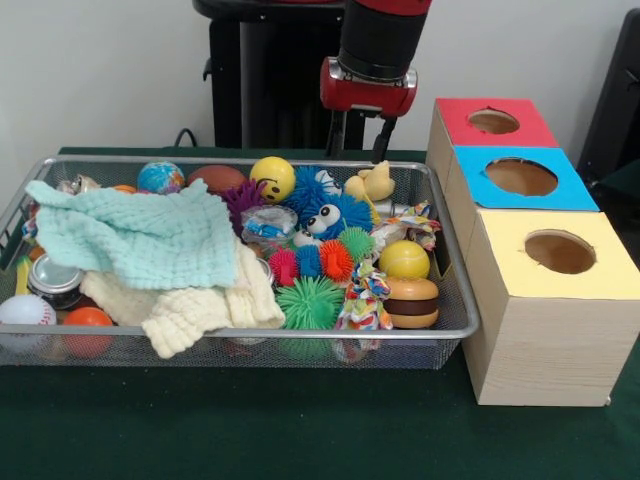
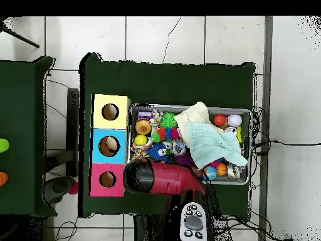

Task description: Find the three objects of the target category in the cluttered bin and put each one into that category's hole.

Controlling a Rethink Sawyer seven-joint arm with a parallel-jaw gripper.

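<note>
The silver wire-mesh bin [image 1: 300,333] lies on the green table, full of toys and cloths; it also shows in the overhead view [image 2: 188,107]. A pale yellow-tan soft animal toy [image 1: 372,184] lies at its far right corner. My gripper [image 1: 360,140] hangs open just above and behind that toy, not touching it. In the overhead view the red arm [image 2: 164,178] covers the gripper and that corner. The red-topped box's hole [image 1: 493,121] [image 2: 107,179] is beside the bin. The orange striped toy and a third animal toy are hidden.
A mint-green cloth [image 1: 140,235] and a cream cloth [image 1: 190,305] cover the bin's left half. A blue fuzzy googly-eyed toy [image 1: 325,215], spiky balls [image 1: 310,302], a yellow smiley ball [image 1: 272,178] and a burger toy [image 1: 411,300] fill the right. Blue-topped [image 1: 521,177] and yellow-topped [image 1: 559,252] boxes stand nearer.
</note>
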